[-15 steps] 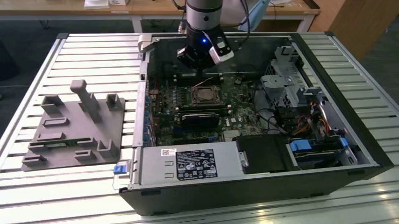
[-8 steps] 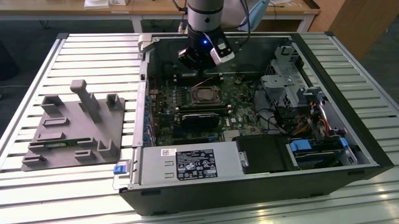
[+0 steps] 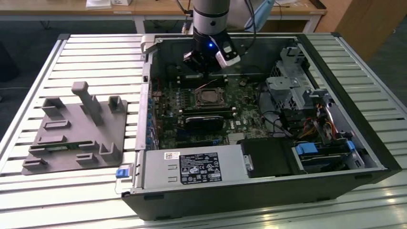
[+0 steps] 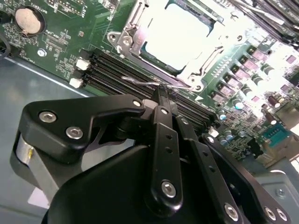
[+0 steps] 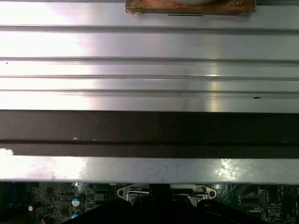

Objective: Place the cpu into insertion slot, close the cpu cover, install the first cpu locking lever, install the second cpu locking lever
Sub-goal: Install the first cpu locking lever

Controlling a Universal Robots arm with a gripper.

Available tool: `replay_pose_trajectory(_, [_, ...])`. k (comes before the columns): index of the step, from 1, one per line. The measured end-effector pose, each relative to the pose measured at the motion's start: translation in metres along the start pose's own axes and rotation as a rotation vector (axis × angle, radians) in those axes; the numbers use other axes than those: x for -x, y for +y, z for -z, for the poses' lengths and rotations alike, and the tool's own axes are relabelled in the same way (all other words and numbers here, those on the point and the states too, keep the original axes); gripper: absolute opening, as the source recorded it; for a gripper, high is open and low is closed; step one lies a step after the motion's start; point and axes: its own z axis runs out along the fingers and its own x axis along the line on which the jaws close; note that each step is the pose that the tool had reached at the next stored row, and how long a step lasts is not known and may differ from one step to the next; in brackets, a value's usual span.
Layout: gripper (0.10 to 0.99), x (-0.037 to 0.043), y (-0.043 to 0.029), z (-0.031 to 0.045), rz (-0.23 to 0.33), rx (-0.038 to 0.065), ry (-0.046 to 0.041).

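My gripper [image 4: 161,93] was closed, its tip at a wire lever [image 4: 154,83] just beside the cover [image 4: 140,25]. The cpu [image 4: 175,35] sat in the slot. A sideways slip might let the lever spring free.

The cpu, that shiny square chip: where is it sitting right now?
The cpu sits in its socket on the green motherboard, framed by the cpu cover. In the second wrist view it lies just beyond the long black memory slots, ahead of the gripper.

Slatted metal table [image 3: 83,45] carries open computer case [image 3: 267,191], grey fixture block [image 3: 76,133] beside it.
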Motion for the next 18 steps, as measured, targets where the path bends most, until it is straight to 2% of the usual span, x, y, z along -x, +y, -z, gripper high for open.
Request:
replay_pose_trajectory(3, [0.106, 0.0036, 0.0002, -0.0011, 0.001, 0.000, 0.0001])
replay_pose_trajectory(18, [0.106, 0.0113, -0.0002, -0.0080, 0.001, -0.003, 0.0001])
